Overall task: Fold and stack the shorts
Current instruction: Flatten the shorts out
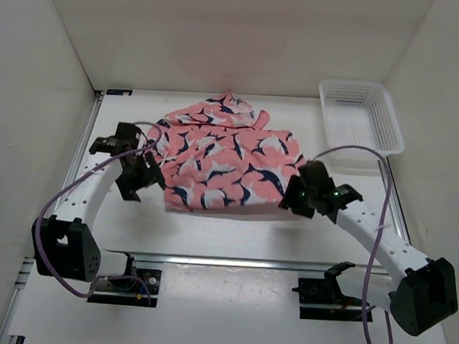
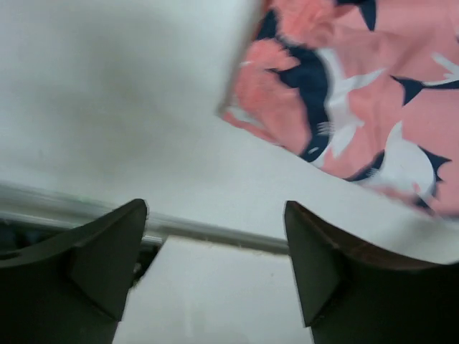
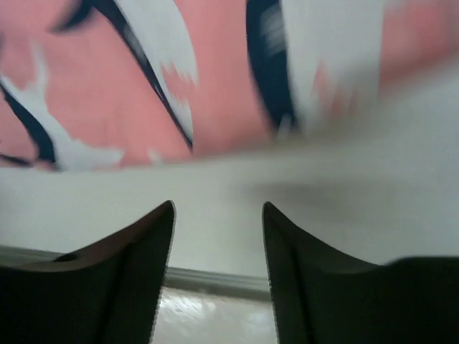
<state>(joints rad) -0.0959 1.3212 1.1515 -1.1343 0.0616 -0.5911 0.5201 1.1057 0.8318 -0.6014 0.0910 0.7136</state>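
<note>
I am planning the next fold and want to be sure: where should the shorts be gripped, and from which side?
Probably at the two near corners, each from its own outer side. The shorts lie flat with a straight, free near edge, while the far part is bunched. The left gripper and right gripper stand open beside those corners.

Coral-pink shorts (image 1: 226,160) with navy-and-white shark print lie spread roughly flat, bunched along the far edge.

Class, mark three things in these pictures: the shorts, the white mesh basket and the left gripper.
shorts (image 1: 230,168): top external view, middle of the printed fabric.
white mesh basket (image 1: 359,117): top external view, its bare floor.
left gripper (image 2: 215,215): left wrist view, midway between its open fingertips.
</note>
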